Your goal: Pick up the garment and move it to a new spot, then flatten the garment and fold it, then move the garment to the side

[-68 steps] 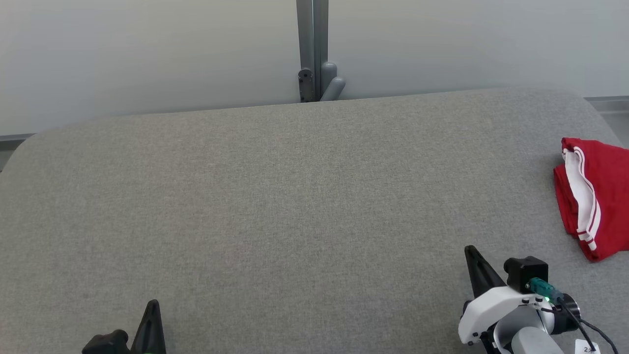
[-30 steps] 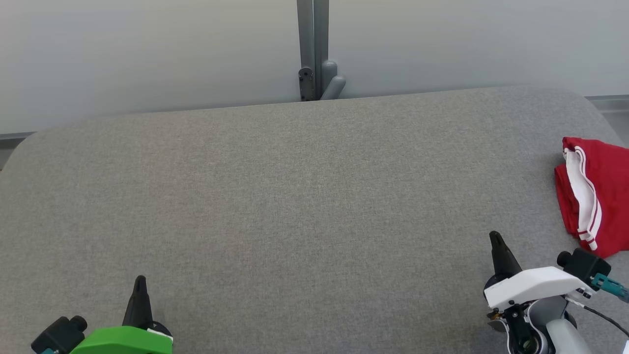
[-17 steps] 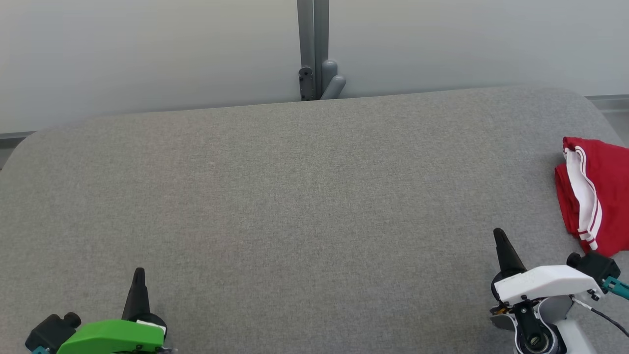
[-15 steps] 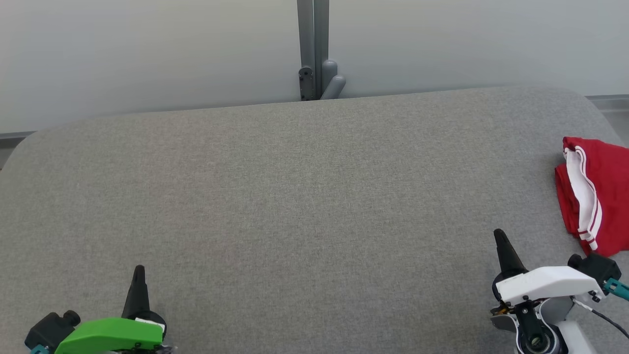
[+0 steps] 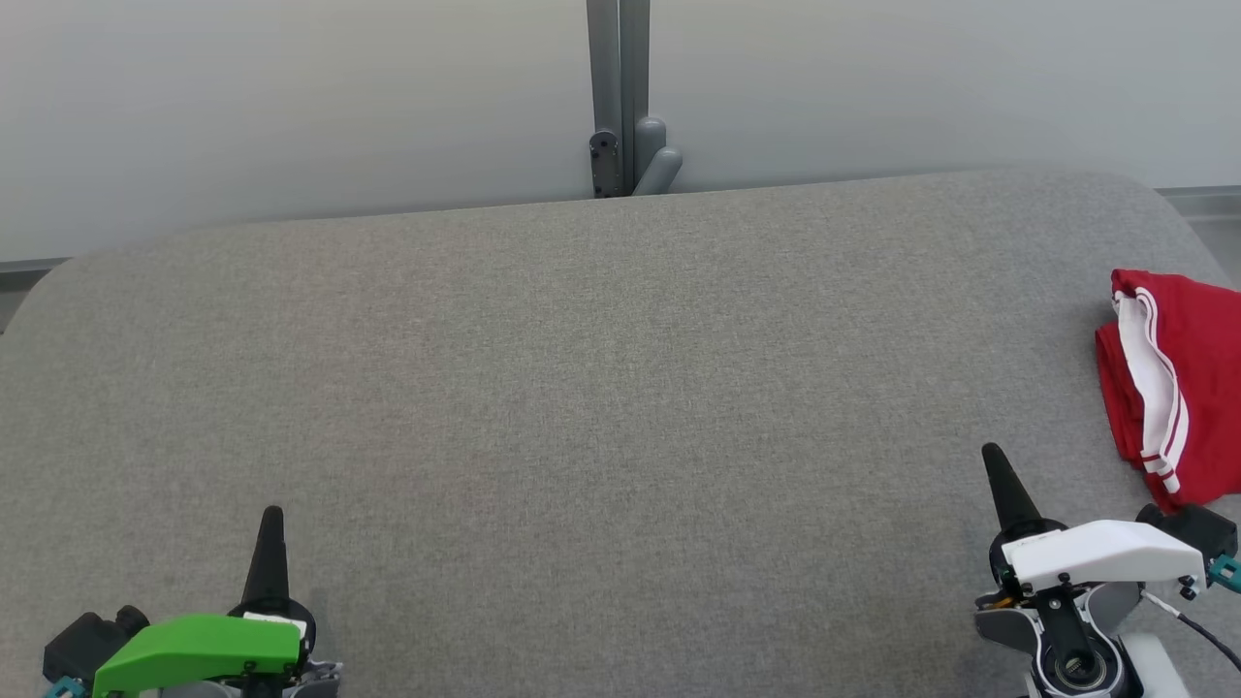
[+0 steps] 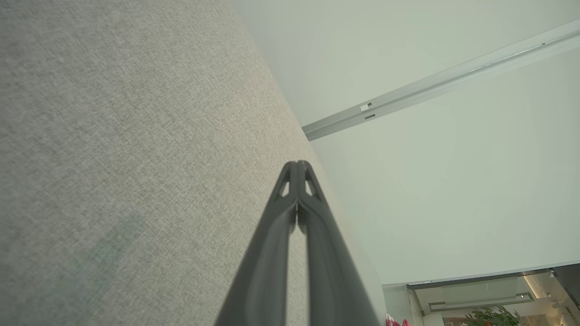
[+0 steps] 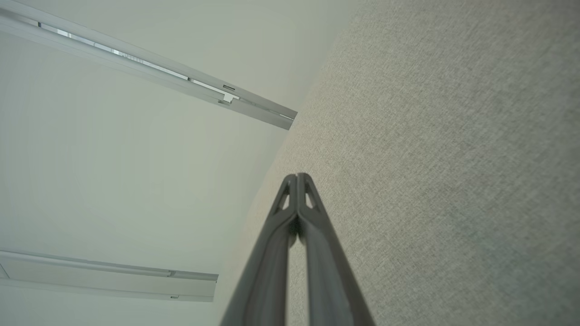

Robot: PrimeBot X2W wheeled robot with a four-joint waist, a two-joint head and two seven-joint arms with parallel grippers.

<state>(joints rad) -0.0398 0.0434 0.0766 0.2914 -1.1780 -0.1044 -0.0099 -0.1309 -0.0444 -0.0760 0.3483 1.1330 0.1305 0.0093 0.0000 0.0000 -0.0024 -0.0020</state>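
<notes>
Pointing forward: left arm (image 5: 199,648), right arm (image 5: 1100,551); jaws pinched together, empty; garment (image 5: 1197,388) near right arm.

Left gripper (image 5: 271,516): green shell (image 5: 199,645), black tapered fingers (image 5: 269,567). Right gripper (image 5: 993,454): white shell (image 5: 1105,553), black camera block (image 5: 1202,528), teal plug (image 5: 1227,572), black cable (image 5: 1198,630).

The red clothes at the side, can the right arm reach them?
Probably yes. The red clothes lie on the gray table close to the right arm, with nothing between. Its jaws are shut, so they must open first.
</notes>
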